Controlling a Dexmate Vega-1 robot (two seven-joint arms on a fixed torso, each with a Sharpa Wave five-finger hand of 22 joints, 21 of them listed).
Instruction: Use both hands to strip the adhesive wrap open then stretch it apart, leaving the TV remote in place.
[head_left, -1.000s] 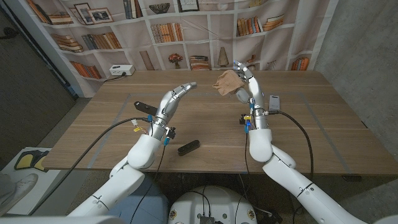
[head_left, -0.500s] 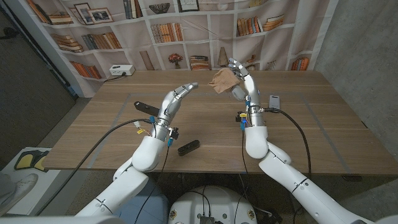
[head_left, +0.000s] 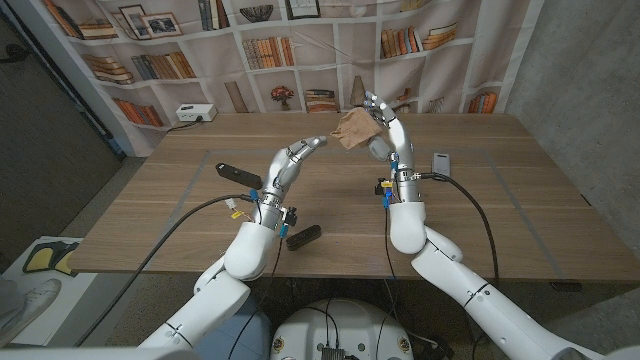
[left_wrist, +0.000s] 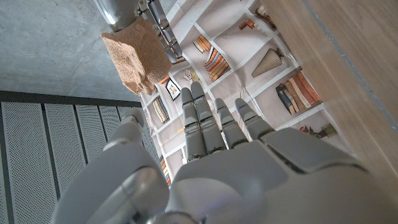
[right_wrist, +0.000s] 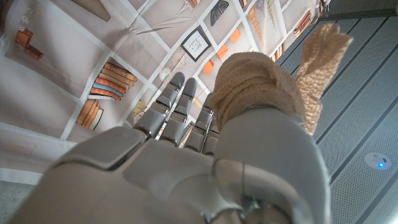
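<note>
The head camera looked down from above over the bench toward a bookshelf backdrop, both arms rising from the bottom corners. The left wrist camera sat close behind the left robot hand, turned so the bench ran along one side. The right wrist camera sat just behind the right robot hand. All three views shared the backdrop and the tan wrap.

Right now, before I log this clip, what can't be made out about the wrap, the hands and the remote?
- Wrap: head view, too small to tell whether a strip is peeled; the right hand covers its right edge.
- Wrap in the right wrist view: the hand's back hides the grip.
- Left hand: whether its fingertips touch the wrap is unclear in the head view.
- Remote: too small to show its buttons.
</note>
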